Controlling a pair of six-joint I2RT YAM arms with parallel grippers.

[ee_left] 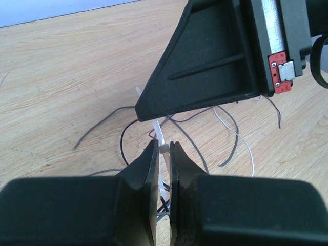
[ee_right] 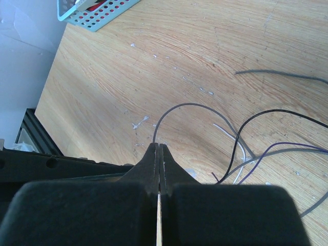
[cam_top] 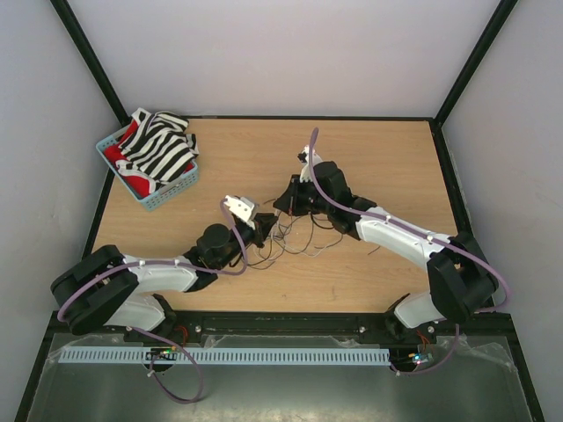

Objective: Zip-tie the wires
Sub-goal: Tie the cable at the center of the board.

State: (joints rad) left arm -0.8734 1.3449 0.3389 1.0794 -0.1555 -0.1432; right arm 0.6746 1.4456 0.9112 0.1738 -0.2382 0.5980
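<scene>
The left gripper is clamped on a flat white plastic zip tie, its matte black fingers nearly meeting. The right gripper is pressed fully together, with a pale sliver in its seam. The wires — thin limp loops, dark, grey and whitish — sprawl just beyond both tips on the grained wooden tabletop.

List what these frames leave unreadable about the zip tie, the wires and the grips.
- Left wrist view: the housing of the right gripper covers the upper end of the zip tie, so whether it loops the wires is hidden.
- Top view: the zip tie is too small to trace.
- Right wrist view: its own shut fingers cover whatever that gripper pinches.
</scene>
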